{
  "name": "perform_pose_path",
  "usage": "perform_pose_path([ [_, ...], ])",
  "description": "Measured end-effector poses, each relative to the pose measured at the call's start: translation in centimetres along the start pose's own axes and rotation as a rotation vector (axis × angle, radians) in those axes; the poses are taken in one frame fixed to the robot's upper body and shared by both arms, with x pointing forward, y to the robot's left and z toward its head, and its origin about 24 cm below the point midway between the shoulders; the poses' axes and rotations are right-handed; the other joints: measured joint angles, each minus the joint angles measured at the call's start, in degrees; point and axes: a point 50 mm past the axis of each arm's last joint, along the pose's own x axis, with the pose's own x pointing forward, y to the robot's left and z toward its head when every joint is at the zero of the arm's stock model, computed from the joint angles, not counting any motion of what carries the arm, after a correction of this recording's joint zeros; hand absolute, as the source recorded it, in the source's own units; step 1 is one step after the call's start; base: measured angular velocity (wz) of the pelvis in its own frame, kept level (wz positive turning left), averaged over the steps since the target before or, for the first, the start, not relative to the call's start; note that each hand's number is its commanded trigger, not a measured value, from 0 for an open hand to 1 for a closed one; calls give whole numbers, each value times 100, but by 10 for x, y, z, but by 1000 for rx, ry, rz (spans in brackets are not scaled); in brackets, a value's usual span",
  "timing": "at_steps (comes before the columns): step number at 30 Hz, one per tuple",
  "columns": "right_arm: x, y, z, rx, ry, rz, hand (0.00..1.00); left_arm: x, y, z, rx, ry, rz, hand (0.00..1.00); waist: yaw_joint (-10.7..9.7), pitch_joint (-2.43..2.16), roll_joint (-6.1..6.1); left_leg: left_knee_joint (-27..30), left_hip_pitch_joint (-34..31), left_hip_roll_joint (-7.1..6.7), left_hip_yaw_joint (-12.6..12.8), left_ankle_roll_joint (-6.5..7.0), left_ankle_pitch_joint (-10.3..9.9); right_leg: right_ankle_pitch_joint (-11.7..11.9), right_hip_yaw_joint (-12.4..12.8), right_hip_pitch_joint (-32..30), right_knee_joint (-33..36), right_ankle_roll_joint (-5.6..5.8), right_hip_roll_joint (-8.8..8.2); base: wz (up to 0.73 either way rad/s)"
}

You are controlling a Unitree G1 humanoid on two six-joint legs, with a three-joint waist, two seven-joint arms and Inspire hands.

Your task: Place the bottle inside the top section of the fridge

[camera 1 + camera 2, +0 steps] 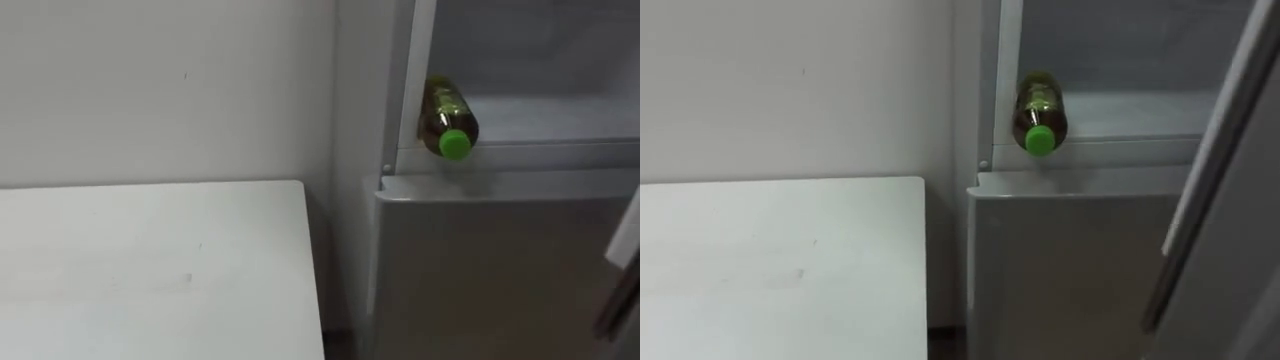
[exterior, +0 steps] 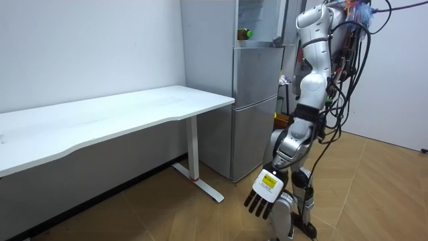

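Obs.: the bottle (image 1: 447,120) lies on its side in the upper fridge compartment (image 1: 545,118). It sits at the compartment's front left corner, green cap pointing out toward me and body running back inward. The cap sits right at the front lip of the compartment floor, just above the closed lower fridge door (image 1: 500,270).

Judgement: a bottle lying down cannot topple as a standing one might. It could roll, though, and the cap may foul the door when it swings shut.

Upper door (image 1: 1215,160): open, its edge slanting across the fridge's right side.

My left hand (image 2: 263,194): released, fingers straight and relaxed, hanging low at my side well below the fridge's upper compartment and holding nothing. It is clear of the fridge, which fits a placement that is finished.

Stance: I stand in front of the fridge, facing it.

White worktop (image 1: 150,270): left of the fridge, its corner close beside the fridge's side wall.

Status (judged): bottle is in place. What remains, if anything, is nudging it deeper and shutting the upper door.
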Motion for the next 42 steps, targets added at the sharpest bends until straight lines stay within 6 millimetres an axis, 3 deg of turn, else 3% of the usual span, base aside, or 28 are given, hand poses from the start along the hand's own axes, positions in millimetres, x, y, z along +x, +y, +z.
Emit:
perform_pose_path([
  [24,-13,24,5,52,-6,166,0,0,-1,0,25,-1,-12,0,48,16,63,-34,2,1,-8,0,0,15,-30,11,-2,2,3,0],
  [33,-28,42,8,112,25,270,0,2,-7,6,27,-14,-26,0,380,7,92,-30,-27,-4,-57,0,0,17,-49,4,-14,-1,4,2],
  [42,-44,64,23,199,6,406,0,4,-13,10,50,-15,-57,0,509,-4,143,-28,-6,-4,-159,-3,2,18,-154,101,-31,0,2,5],
])
